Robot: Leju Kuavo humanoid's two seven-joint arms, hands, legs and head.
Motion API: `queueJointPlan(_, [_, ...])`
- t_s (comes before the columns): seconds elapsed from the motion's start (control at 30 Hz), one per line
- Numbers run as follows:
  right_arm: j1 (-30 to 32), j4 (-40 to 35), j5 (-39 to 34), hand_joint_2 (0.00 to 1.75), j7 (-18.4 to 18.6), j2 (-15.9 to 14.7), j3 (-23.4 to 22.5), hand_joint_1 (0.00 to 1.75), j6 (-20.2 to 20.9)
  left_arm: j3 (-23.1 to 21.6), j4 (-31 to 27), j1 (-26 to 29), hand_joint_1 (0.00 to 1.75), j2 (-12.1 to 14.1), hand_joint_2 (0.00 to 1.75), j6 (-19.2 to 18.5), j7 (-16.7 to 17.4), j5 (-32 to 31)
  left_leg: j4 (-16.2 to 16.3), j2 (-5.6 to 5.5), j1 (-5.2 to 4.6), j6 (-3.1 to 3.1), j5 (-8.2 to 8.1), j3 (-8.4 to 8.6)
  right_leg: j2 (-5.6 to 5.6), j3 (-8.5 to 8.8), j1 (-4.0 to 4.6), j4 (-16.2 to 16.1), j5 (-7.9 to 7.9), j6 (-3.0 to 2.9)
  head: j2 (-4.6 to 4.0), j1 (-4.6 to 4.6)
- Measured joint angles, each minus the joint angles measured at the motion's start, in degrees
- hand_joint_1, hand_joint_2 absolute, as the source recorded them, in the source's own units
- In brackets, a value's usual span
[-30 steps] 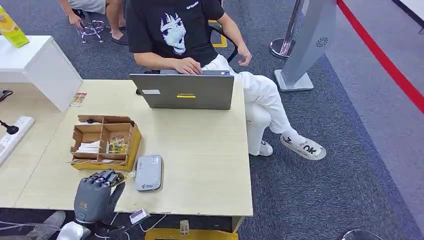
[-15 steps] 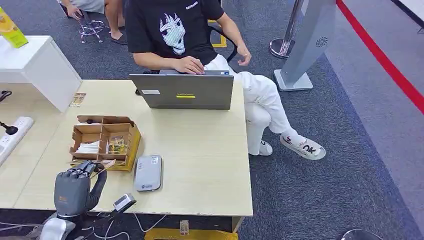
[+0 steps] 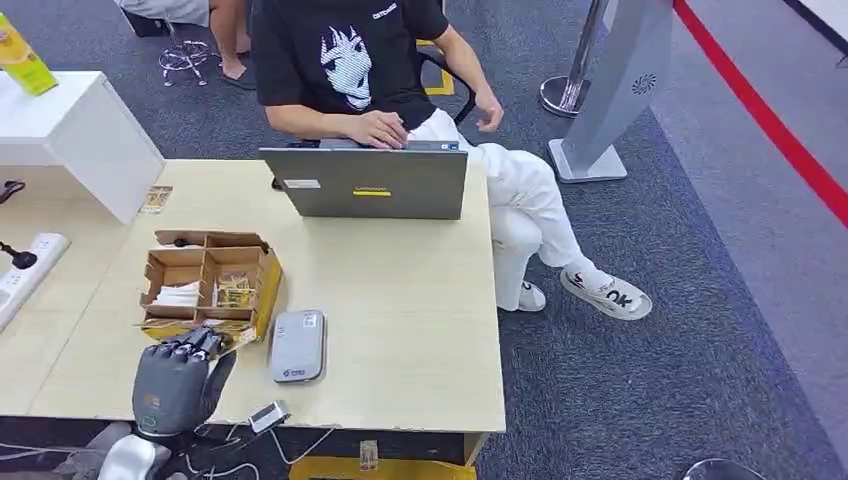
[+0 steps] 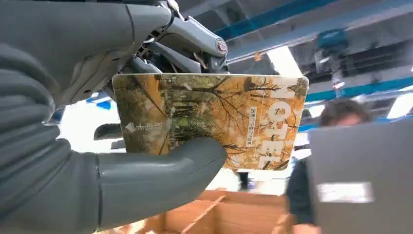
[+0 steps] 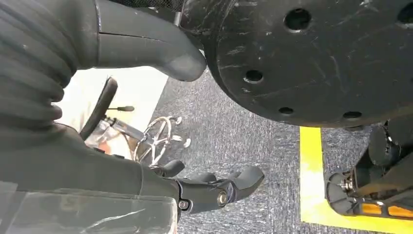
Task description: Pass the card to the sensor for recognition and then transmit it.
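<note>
Orange autumn-print hotel card (image 4: 209,119) pinched by grey left hand (image 3: 172,385), now swung back rightward from half a second ago, beside cardboard box (image 3: 262,290), near flat grey sensor pad (image 3: 297,345). Scan likely next. Right hand (image 5: 146,141) hangs with fingers spread, holding nothing.

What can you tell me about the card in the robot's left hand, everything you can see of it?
The card is a flat rectangular piece printed with an autumn scene of yellow-orange trees, with the word HOTEL in large white letters, a white arrow and small text. It looks like glossy plastic. The left hand holds it, thumb pressed on the printed face and fingers behind. In the head view the hand sits at the table's near edge, beside the cardboard box and the grey sensor.
</note>
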Motion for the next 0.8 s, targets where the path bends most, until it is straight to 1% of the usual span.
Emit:
queueJointPlan(0.07, [0.0,0.0,0.0,1.75,0.0,0.0,0.0,0.0,0.0,0.3,2.5,-0.8,1.75,-0.2,1.75,0.0,1.2,0.9,0.0,0.0,0.0,0.0,0.0,0.0,0.0,0.04,0.0,0.0,0.0,0.0,0.0,-0.02])
queueJointPlan(0.27, [0.0,0.0,0.1,1.75,0.1,0.0,0.0,0.0,0.1,2.0,5.2,-2.7,1.75,-0.2,1.75,0.0,-0.1,1.6,0.0,0.0,0.0,0.0,0.01,-0.01,0.02,0.09,0.0,0.0,0.0,0.0,0.0,-0.02])
queueJointPlan(0.43, [0.0,0.0,0.1,1.75,0.1,0.0,0.0,0.0,0.1,2.8,6.0,-3.4,1.75,-0.3,1.75,0.0,-0.2,1.7,0.0,0.01,-0.01,0.0,0.0,-0.02,0.04,0.07,-0.01,0.0,0.0,0.0,0.0,0.0])
queueJointPlan(0.8, [0.0,0.0,0.1,1.75,0.1,0.0,0.0,0.0,0.1,3.2,7.0,-3.7,1.75,-0.4,1.75,0.0,-0.2,1.7,0.0,0.01,0.0,0.0,0.0,-0.02,0.04,0.06,0.0,0.0,0.0,0.0,0.0,-0.02])
